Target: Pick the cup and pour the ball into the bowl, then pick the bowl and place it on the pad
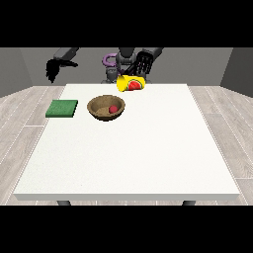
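Observation:
A brown wooden bowl (105, 111) stands on the white table (128, 153), left of its middle, with a small red ball (113, 108) inside it. A yellow cup (131, 83) with a red and green picture lies tipped on its side at the table's far edge, its mouth turned toward the bowl. Just above the cup is the hand at the view's right (143, 62), its fingers straight and pointing down; I cannot tell whether they touch the cup. The hand at the view's left (54, 68) hangs in the air beyond the table's far left corner, fingers relaxed and holding nothing.
A green square pad (62, 108) lies flat near the table's left edge, a short way left of the bowl. The robot's torso (118, 66) stands behind the far edge. Wooden floor surrounds the table.

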Controlling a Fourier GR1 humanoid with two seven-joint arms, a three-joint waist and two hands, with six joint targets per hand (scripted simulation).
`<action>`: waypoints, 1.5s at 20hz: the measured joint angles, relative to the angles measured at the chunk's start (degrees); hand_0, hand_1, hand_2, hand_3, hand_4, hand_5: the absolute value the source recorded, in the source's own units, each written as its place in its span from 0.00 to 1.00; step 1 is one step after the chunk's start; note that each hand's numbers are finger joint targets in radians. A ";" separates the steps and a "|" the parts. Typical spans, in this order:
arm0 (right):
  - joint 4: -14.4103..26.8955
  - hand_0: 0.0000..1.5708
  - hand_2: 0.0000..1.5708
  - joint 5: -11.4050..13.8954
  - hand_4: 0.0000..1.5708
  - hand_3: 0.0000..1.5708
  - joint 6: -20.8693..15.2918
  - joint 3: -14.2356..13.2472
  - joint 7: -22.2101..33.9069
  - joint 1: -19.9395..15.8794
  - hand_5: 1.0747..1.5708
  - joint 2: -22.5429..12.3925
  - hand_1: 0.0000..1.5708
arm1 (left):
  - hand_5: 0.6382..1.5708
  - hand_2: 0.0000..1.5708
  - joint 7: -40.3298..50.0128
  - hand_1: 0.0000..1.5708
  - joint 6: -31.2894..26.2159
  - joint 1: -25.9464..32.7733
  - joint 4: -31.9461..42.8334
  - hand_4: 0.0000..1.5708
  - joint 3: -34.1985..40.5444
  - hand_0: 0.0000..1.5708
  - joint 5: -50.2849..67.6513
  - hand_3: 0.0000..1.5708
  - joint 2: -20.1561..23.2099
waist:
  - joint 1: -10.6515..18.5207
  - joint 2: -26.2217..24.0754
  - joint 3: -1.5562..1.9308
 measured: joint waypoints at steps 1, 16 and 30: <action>-0.30 0.00 0.00 -0.01 0.23 0.00 -0.37 0.25 -0.05 -0.61 0.99 0.62 0.00 | 0.99 0.00 -0.75 0.00 1.73 1.54 -1.61 0.27 1.99 0.00 4.05 0.00 -0.39 | 0.05 1.28 -0.14; -0.91 0.00 0.00 4.22 0.21 0.00 -17.55 2.65 -1.93 -8.82 1.00 11.94 0.00 | 0.99 0.00 -29.73 0.00 -5.70 21.13 -21.50 0.00 8.72 0.00 52.12 0.00 -1.79 | 7.21 11.86 0.63; 16.58 0.00 0.00 3.93 0.06 0.00 -19.89 1.59 -10.70 -16.49 0.99 11.11 0.00 | 0.99 0.00 -33.18 0.00 -15.69 25.15 -27.29 0.00 14.93 0.00 58.13 0.00 4.17 | 7.51 13.19 0.87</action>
